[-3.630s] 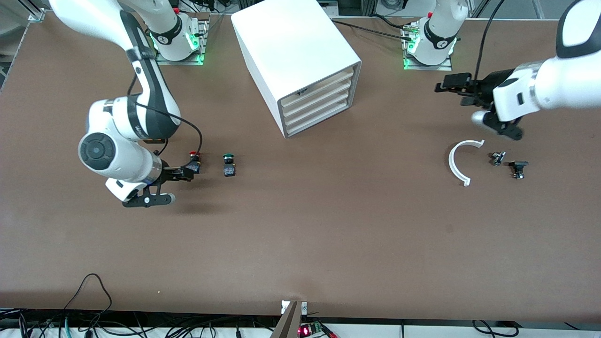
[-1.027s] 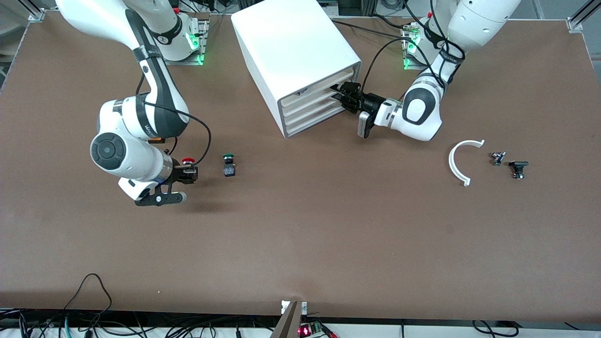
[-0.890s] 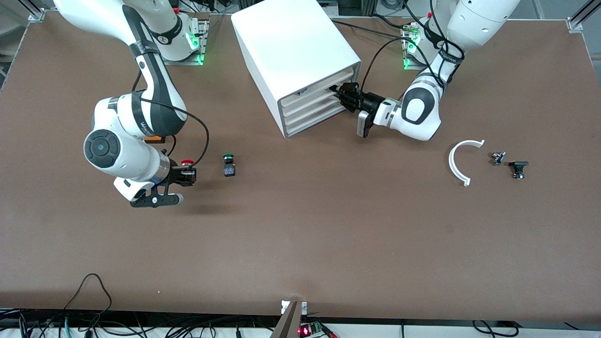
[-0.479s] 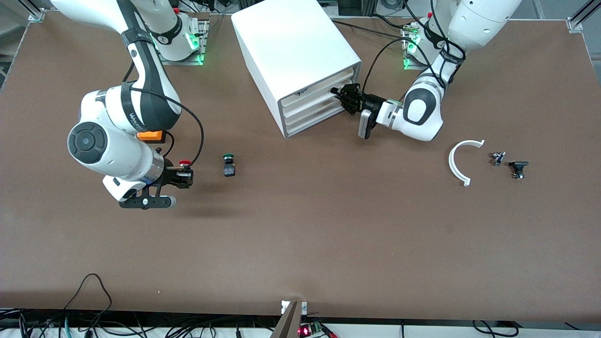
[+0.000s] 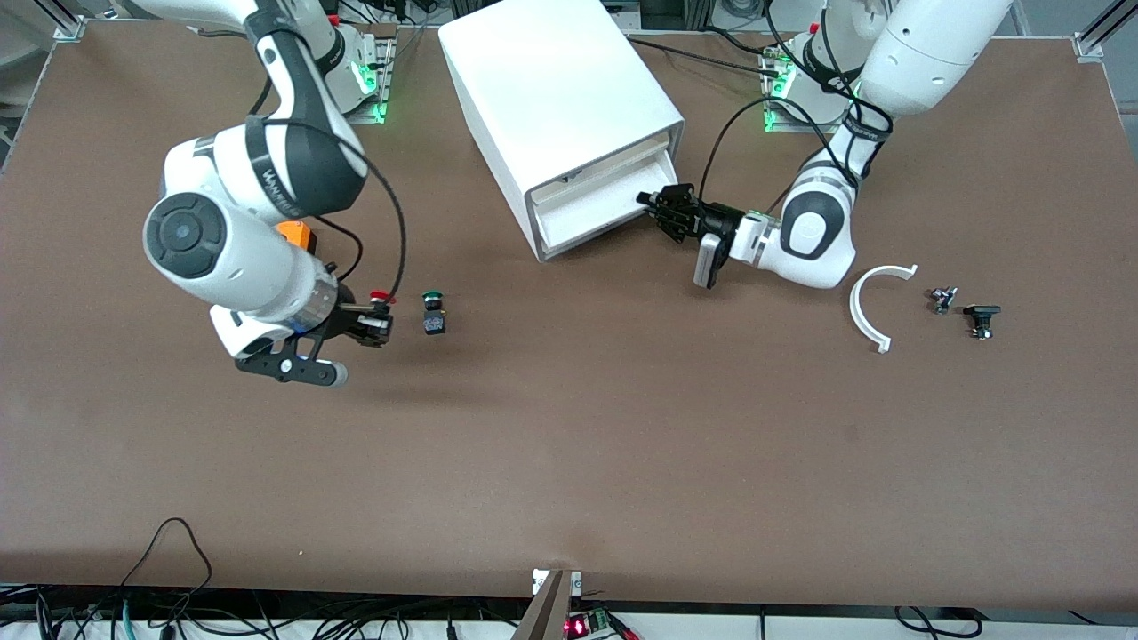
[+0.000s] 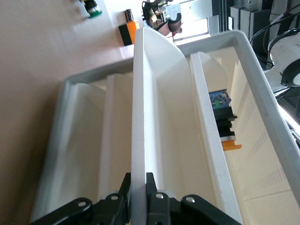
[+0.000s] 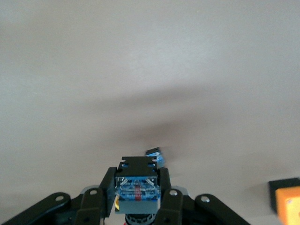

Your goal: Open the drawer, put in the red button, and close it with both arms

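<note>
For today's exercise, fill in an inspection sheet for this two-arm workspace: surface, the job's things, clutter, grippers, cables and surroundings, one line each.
Surface: brown table, no spills seen.
Job's things: top drawer pulled partly out of the white cabinet; red button lifted off the table.
Clutter: green button beside the red one; orange box partly hidden by the right arm; white curved piece and two small dark parts toward the left arm's end.
Grippers: left gripper shut on the drawer's front edge; right gripper shut on the red button, over the table near the green button.
Cables: black cable at the table's near edge.
Surroundings: metal frame parts, wiring and a small red-lit device around the table.
</note>
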Controlling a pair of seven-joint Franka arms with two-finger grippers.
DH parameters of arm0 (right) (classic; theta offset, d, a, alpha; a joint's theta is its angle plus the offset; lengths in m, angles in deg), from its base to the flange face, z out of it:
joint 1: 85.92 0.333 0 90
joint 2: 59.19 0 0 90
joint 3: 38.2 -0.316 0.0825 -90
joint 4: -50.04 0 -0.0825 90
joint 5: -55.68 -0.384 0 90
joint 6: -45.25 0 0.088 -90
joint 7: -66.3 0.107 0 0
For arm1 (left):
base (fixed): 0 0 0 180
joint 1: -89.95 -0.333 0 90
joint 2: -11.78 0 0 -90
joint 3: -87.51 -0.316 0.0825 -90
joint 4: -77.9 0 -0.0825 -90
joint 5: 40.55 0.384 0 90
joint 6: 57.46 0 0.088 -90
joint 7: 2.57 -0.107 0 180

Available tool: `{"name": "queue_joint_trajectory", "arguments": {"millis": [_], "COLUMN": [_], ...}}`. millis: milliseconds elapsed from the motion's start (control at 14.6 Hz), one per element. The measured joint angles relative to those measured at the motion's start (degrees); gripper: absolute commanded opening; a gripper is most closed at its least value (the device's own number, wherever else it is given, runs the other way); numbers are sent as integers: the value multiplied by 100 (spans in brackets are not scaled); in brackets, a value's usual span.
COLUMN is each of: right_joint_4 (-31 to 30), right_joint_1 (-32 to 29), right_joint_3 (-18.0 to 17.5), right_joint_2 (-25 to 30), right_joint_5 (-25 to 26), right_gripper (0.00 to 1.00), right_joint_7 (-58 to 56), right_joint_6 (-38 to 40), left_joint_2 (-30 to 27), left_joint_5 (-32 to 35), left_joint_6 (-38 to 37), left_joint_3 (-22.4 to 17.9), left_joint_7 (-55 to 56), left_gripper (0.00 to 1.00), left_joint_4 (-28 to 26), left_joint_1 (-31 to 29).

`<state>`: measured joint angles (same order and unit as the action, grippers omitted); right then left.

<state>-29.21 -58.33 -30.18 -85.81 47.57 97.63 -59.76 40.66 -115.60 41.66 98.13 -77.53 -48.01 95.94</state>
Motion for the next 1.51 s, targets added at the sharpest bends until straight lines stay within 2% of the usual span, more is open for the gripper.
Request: {"name": "queue_joint_trajectory", "arguments": {"millis": [274, 548, 616, 685, 753, 1027, 1164, 1301, 1507], "right_joint_4": [200, 326, 346, 356, 356, 356, 355, 354, 357], "right_joint_1": [420, 784, 896, 1011, 1129, 1622, 1852, 2114, 2440], "right_joint_3": [-5, -11, -13, -16, -18, -26, -29, -31, -28], "right_joint_2": [-2, -6, -7, -8, -12, -136, -264, -475, -842], "right_joint_5": [0, 0, 0, 0, 0, 1, 1, 19, 38], "right_gripper": [0, 0, 0, 0, 0, 0, 0, 0, 0], "right_joint_7": [1209, 2431, 2748, 3061, 3366, 4657, 5348, 6035, 6865], "right_joint_6": [0, -112, -227, -331, -418, -710, -927, -1217, -1662], "left_joint_2": [157, 375, 407, 420, 424, 439, 444, 430, 357], "left_joint_5": [313, 329, 356, 427, 499, 942, 1318, 1901, 3006], "left_joint_6": [-25, -105, -115, -116, -116, 25, -206, -650, -1450], "left_joint_3": [-338, -493, -507, -511, -514, -552, -585, -607, -609], "left_joint_7": [43, 56, 72, 110, 166, 161, 340, 1018, 2432], "left_gripper": [0, 0, 4, 41, 97, 100, 100, 100, 100], "left_joint_4": [631, 1012, 1106, 1186, 1245, 1480, 1689, 2087, 3023], "left_joint_1": [-149, -198, -198, -197, -198, -294, -409, -536, -618]}}
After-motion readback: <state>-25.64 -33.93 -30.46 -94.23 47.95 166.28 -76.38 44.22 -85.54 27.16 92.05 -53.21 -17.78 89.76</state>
